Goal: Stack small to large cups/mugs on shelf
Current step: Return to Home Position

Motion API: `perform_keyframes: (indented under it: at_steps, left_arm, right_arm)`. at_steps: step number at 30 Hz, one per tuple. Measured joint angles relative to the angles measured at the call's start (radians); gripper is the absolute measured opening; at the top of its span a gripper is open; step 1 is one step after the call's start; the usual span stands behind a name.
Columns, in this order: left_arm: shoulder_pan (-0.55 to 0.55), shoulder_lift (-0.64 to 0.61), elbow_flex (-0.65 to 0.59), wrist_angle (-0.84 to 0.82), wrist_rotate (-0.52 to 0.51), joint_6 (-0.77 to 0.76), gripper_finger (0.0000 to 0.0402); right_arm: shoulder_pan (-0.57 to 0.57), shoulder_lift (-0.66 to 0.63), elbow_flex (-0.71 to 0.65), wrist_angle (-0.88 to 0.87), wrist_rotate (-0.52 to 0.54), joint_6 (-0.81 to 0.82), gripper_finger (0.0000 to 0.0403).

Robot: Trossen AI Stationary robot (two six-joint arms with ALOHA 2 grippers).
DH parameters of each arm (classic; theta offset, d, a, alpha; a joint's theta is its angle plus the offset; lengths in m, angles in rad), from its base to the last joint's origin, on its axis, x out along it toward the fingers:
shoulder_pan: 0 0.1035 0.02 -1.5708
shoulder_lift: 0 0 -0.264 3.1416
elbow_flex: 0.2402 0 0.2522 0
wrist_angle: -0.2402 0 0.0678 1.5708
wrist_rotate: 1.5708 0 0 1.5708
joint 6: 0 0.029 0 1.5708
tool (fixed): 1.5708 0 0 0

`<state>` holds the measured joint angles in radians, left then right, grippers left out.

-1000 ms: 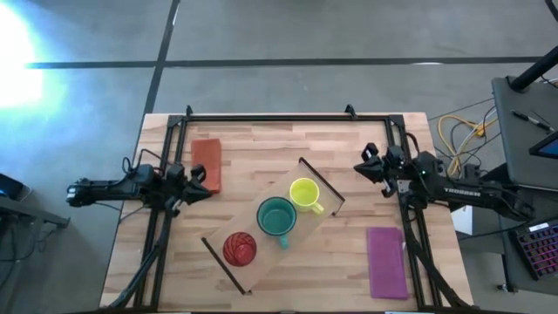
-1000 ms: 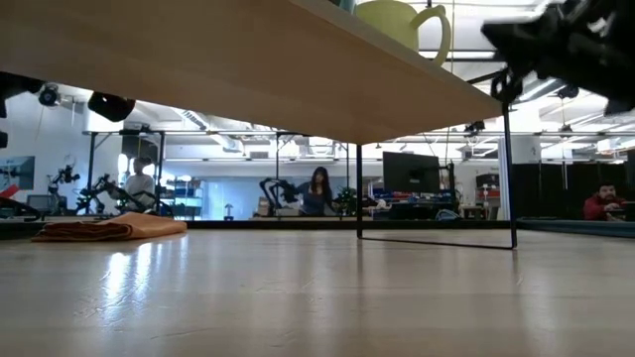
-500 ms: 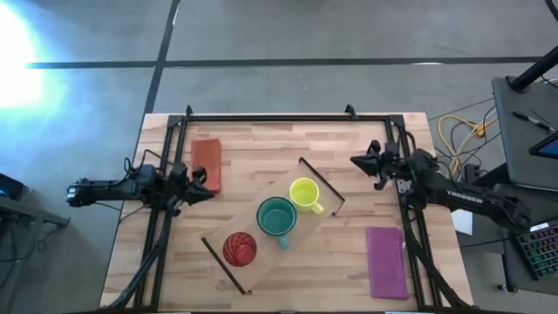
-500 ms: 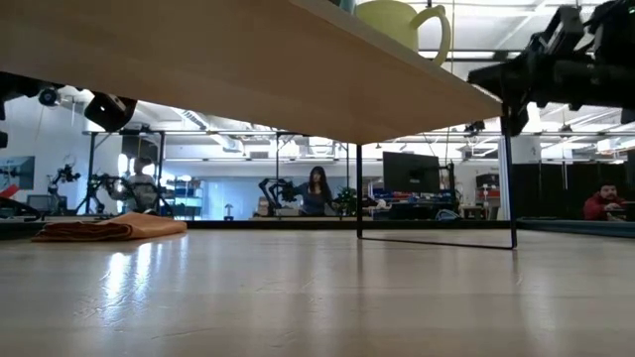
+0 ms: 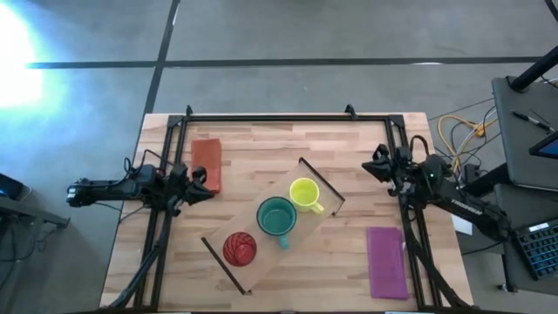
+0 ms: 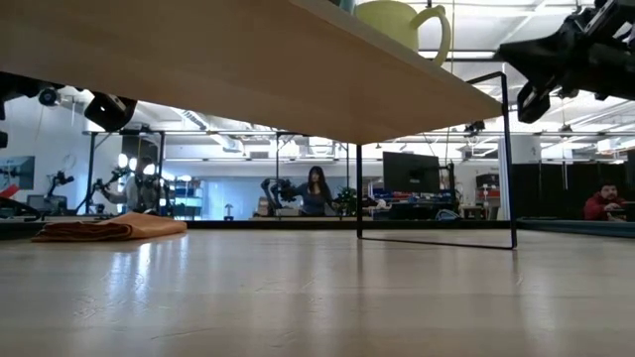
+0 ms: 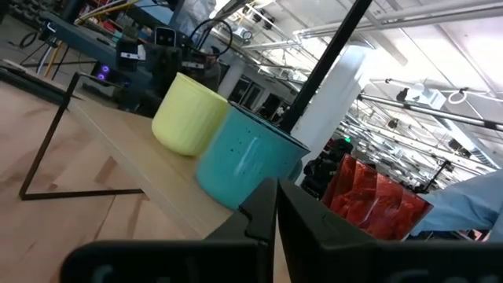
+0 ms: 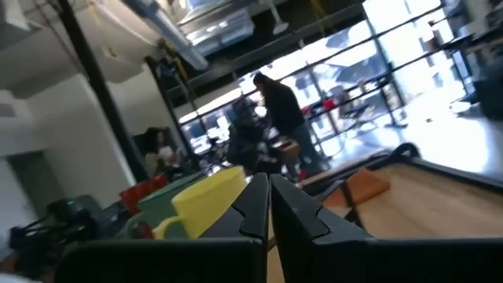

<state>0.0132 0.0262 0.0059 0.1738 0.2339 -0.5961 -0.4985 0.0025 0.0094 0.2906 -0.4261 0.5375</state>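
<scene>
The light-wood shelf lies slantwise on the table's middle, with black bars at both short ends. Three vessels stand in a row on it: the red ribbed cup at the near left end, the teal mug in the middle, and the yellow mug at the far right end. My left gripper is shut and empty left of the shelf; its wrist view shows the yellow mug, the teal mug and the red cup. My right gripper is shut and empty right of the shelf, above the table.
A flat orange-red rectangle lies at the far left, close to my left gripper. A flat purple rectangle lies at the near right. A black metal frame runs along the table's edges. People show in the room beyond the table.
My right gripper has moved a little toward the shelf and then back toward the table's right edge, staying shut. The mugs, the cup and the shelf have not moved.
</scene>
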Motion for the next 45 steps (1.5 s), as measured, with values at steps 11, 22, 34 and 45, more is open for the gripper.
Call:
perform_keyframes:
  at_steps: [11, 22, 34, 45]
  left_arm:
    - [0.000, 0.024, -0.001, -0.016, -0.004, 0.006, 0.0000]
    - [0.000, 0.055, -0.001, -0.019, -0.004, 0.004, 0.0000]
    - [0.000, 0.058, 0.000, -0.018, -0.004, 0.004, 0.0000]
    - [0.000, 0.058, 0.000, -0.018, -0.004, 0.004, 0.0000]
  right_arm:
    - [-0.001, 0.001, 0.000, -0.075, 0.048, -0.018, 0.0009]
    - [-0.001, 0.042, 0.000, -0.229, 0.063, -0.015, 0.0009]
    - [-0.001, 0.060, 0.000, -0.230, 0.061, -0.015, 0.0009]
    - [-0.001, 0.059, 0.000, -0.230, 0.061, -0.015, 0.0009]
